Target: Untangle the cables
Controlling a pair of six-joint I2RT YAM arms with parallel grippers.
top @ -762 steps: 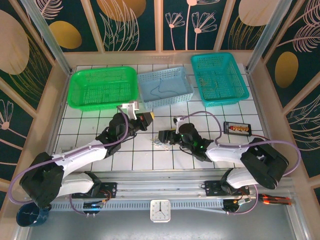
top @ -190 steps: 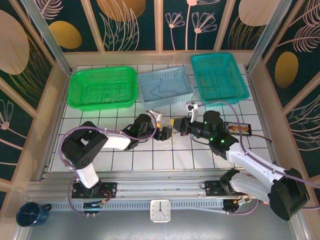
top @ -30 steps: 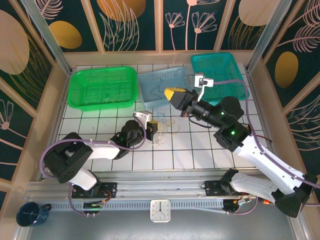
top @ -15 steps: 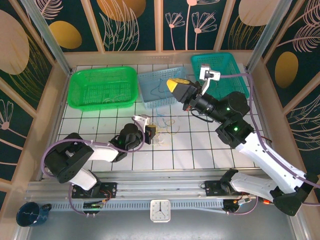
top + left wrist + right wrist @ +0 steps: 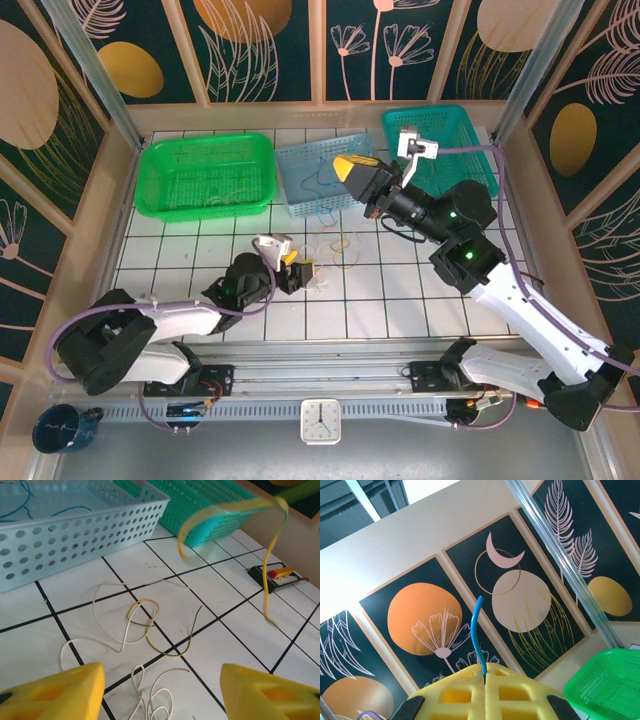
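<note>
Thin cables lie loose on the white tiles: a whitish coil [image 5: 150, 700], a whitish loop [image 5: 107, 625] and a yellow-green strand [image 5: 167, 645], seen from above as a small tangle [image 5: 335, 250]. My left gripper [image 5: 298, 270] stands low at the tangle's near left, open, its yellow fingers [image 5: 55, 690] either side of the coil [image 5: 318, 283] with nothing between them. My right gripper [image 5: 352, 172] is raised over the pale blue basket [image 5: 372, 180], shut on a blue cable [image 5: 477, 630] whose end sticks up from its pads [image 5: 485, 672]. A blurred yellow cable [image 5: 272, 555] arcs through the air.
A green basket [image 5: 205, 175] stands at the back left and a teal basket [image 5: 440, 150] at the back right. The pale blue basket [image 5: 75, 545] holds dark blue wire [image 5: 315, 185]. A small black connector box [image 5: 277, 577] lies right of the cables.
My left gripper has opened and come lower at the tangle, leaving the whitish coil on the tiles. My right gripper has lifted high over the blue basket, now shut on the blue cable.
</note>
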